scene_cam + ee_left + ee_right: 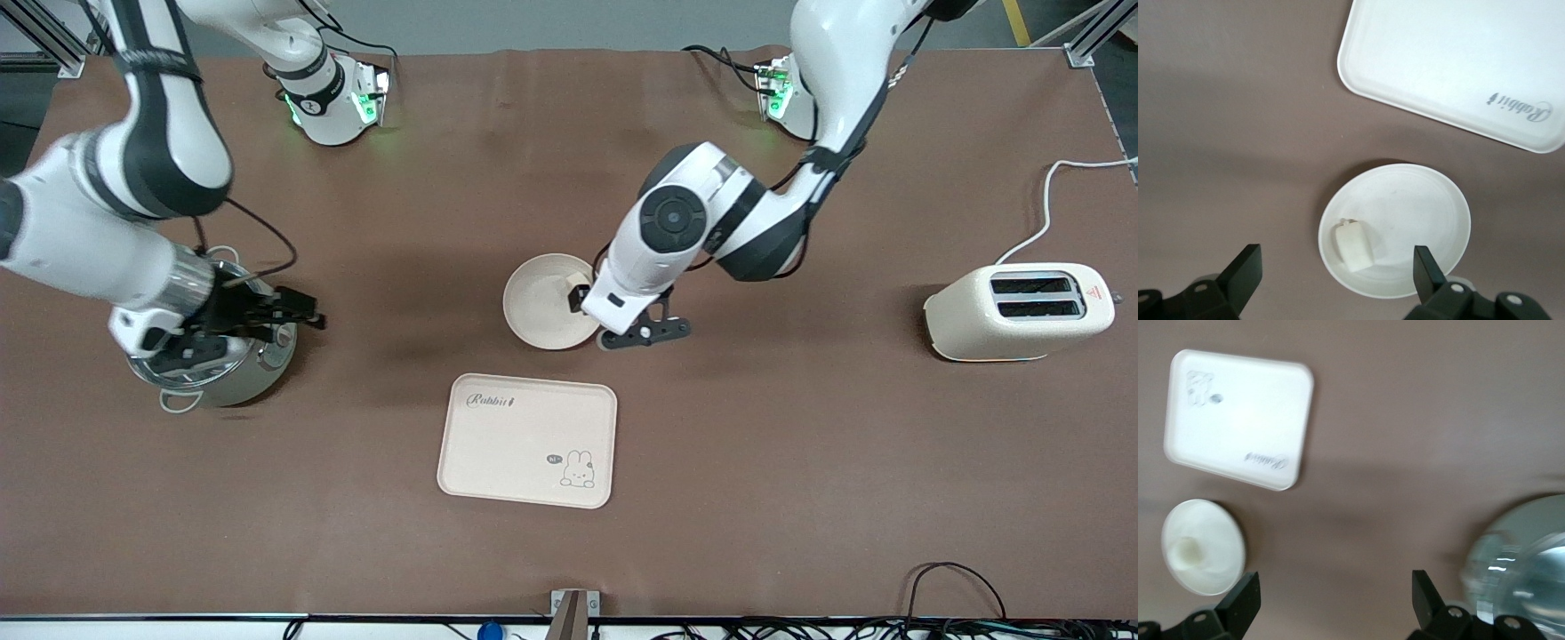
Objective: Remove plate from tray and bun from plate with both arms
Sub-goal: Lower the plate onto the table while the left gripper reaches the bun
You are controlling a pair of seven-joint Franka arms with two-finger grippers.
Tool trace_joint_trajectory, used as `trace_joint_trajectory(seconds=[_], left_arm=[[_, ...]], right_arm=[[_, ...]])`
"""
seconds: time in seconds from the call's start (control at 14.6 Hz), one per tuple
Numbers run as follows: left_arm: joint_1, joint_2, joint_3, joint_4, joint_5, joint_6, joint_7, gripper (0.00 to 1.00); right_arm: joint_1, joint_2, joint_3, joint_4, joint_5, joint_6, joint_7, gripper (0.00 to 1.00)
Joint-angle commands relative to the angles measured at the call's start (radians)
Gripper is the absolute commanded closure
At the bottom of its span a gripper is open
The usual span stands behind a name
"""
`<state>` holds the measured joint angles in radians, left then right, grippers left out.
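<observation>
- Brown matte worktop (800, 462) carries everything; the cream rectangular tray with the "Rabbit" script and rabbit drawing (526, 440) lies bare, nearest the front camera.
- At the tray's twelve o'clock in the front view, apart from it, sits the round shallow cream-white plate (538, 302), so the plate is already off the tray.
- The small pale cream bun (1355, 245) rests on the plate, near the rim at the plate's three o'clock in the front view.
- The left gripper (1338, 277) hovers over that edge of the plate, its black fingers (1245, 270) spread wide and empty.
- The step in hand looks like lifting the bun: centre the gap over it, descend straight, stop short of the plate floor and close gently, since bread squashes.
- Watch the raised rim; a finger catching it could tip or drag the plate.
- The right gripper (1335, 600) moves over the pale grey-green glass-lidded pot (213, 364), fingers apart, holding nothing.
- A cream two-slot toaster (1018, 311) stands toward the left arm's end.
</observation>
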<state>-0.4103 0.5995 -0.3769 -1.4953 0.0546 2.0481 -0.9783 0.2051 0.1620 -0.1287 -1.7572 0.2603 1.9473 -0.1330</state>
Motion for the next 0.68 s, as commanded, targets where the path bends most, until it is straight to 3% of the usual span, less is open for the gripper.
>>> trace_joint_trajectory(seconds=[0.0, 0.27, 0.62], left_arm=[[-0.039, 0.04, 0.0, 0.012, 0.109, 0.006, -0.188, 0.0], [-0.117, 0.094, 0.004, 0.009, 0.142, 0.006, -0.351, 0.0], [-0.159, 0.138, 0.004, -0.032, 0.178, 0.029, -0.415, 0.08]], right_arm=[[-0.016, 0.024, 0.004, 0.166, -0.139, -0.123, 0.113, 0.0], [-0.058, -0.004, -0.012, 0.275, -0.188, -0.243, 0.11, 0.0], [-0.105, -0.119, -0.006, 0.291, -0.222, -0.362, 0.138, 0.0]])
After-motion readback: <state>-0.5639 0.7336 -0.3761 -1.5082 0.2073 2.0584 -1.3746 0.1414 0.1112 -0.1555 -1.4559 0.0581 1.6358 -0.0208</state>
